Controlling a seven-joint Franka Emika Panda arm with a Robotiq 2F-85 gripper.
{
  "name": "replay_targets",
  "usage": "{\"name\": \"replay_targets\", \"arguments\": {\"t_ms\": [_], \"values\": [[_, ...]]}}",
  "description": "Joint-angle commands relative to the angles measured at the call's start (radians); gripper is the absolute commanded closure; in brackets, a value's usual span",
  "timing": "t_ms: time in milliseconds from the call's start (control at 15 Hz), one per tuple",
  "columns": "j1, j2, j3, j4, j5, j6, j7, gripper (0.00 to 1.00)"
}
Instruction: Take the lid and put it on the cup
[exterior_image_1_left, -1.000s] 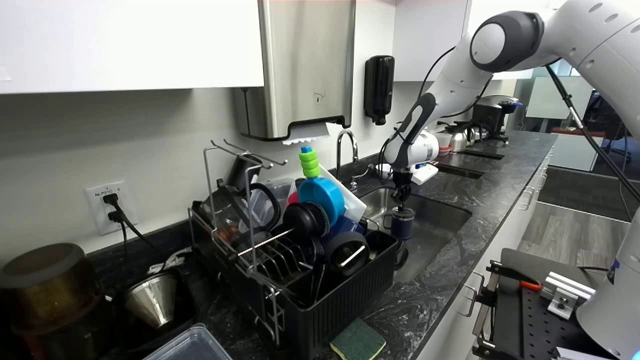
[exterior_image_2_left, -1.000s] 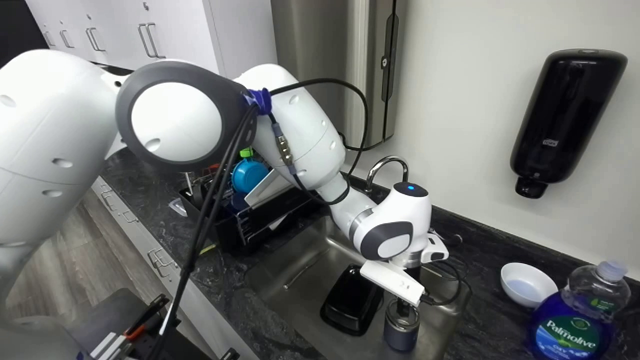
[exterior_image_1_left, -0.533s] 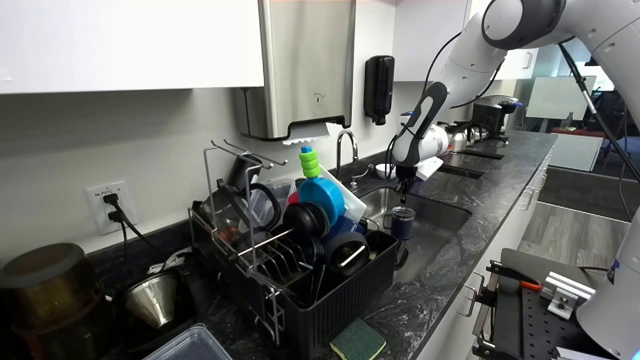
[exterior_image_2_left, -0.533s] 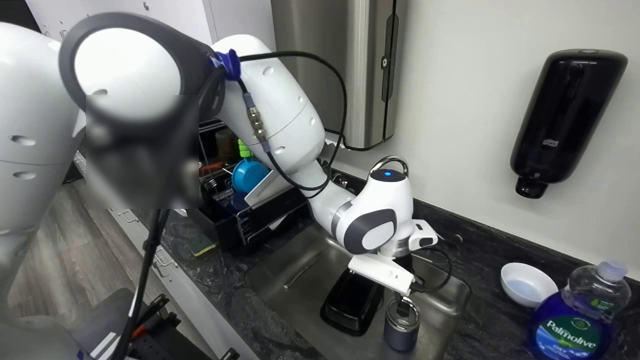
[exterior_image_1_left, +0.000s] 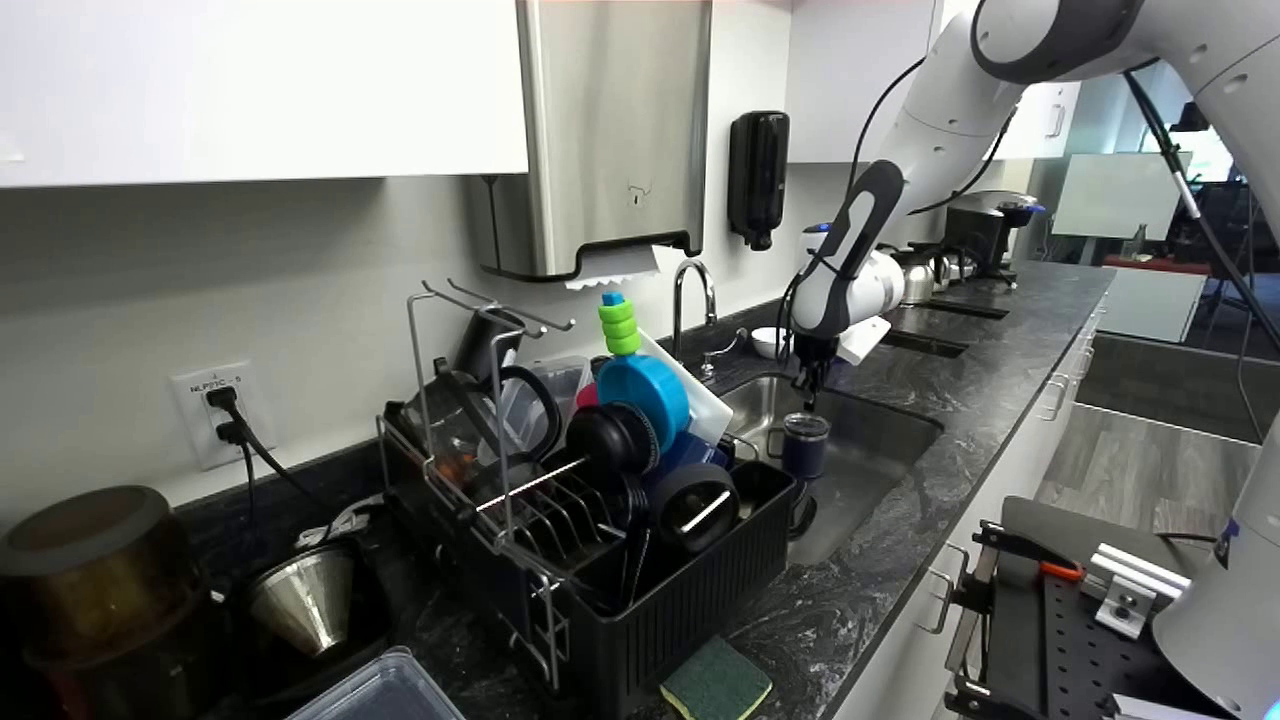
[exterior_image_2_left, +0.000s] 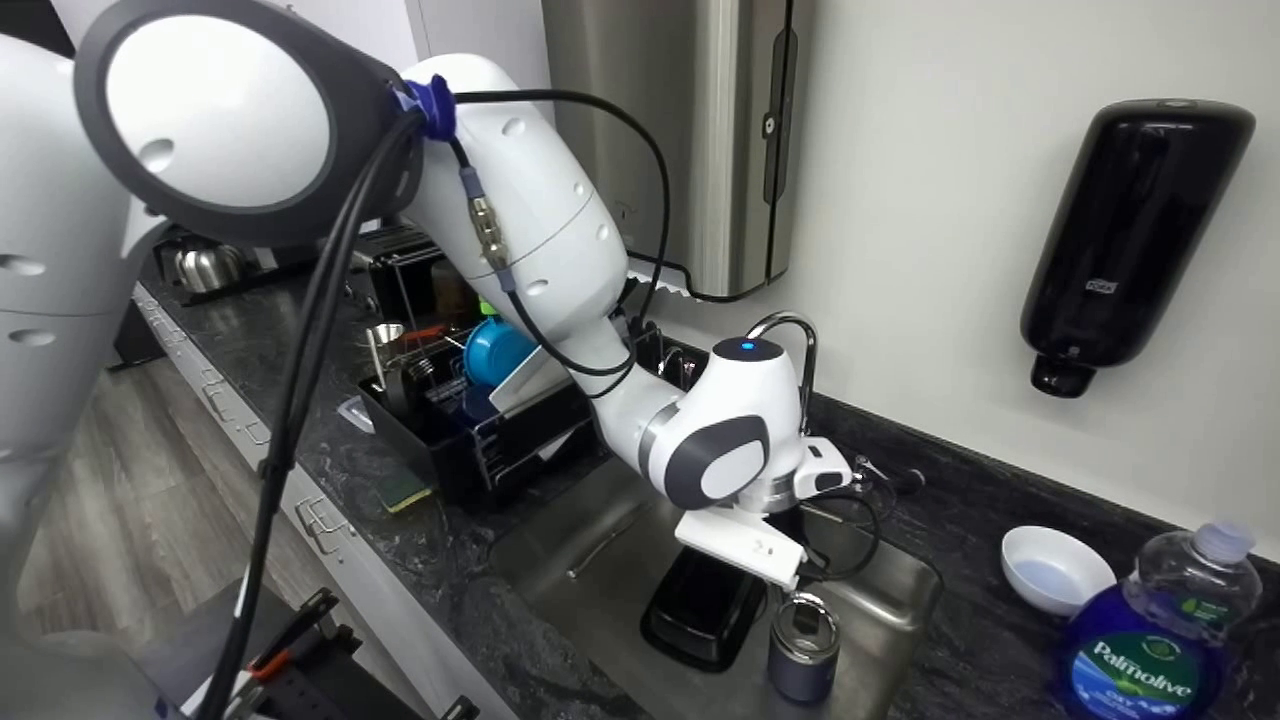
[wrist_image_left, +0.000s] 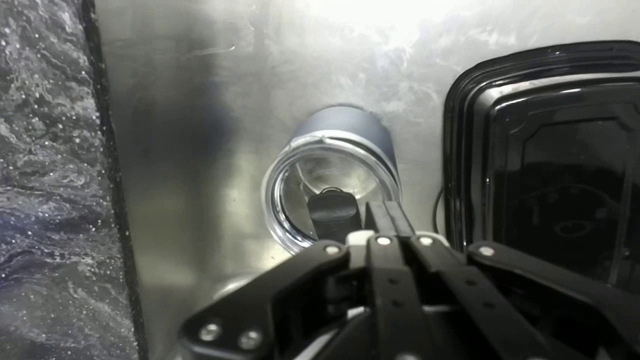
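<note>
The cup (exterior_image_1_left: 803, 462) is a dark blue-grey mug with a handle, standing upright in the sink in both exterior views. Its clear round lid (exterior_image_2_left: 806, 622) with a black slider tab (wrist_image_left: 334, 216) lies over the mouth of the cup; whether it is pressed fully down I cannot tell. In the wrist view the lid's ring (wrist_image_left: 270, 192) shows above the cup's side (wrist_image_left: 350, 121). My gripper (wrist_image_left: 389, 204) is shut with nothing between its fingertips, just above the cup and beside the tab. An exterior view shows the gripper (exterior_image_1_left: 809, 402) slightly above the lid, apparently apart from it.
A black container (exterior_image_2_left: 703, 605) lies in the sink (exterior_image_1_left: 880, 450) beside the cup. A loaded black dish rack (exterior_image_1_left: 690, 590) stands on the counter by the sink. Behind are the faucet (exterior_image_1_left: 694, 275), a white bowl (exterior_image_2_left: 1058, 568) and a blue soap bottle (exterior_image_2_left: 1145, 640).
My gripper, shut, has risen off the top of the cup and shifted slightly, with the arm's elbow moving up. The cup and lid have stayed in place.
</note>
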Motion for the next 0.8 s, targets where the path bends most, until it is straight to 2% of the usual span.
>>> {"name": "replay_targets", "arguments": {"t_ms": [0, 733], "values": [[-0.006, 0.026, 0.01, 0.014, -0.011, 0.011, 0.004, 1.0], [-0.021, 0.139, 0.012, 0.136, -0.022, 0.028, -0.012, 1.0]]}}
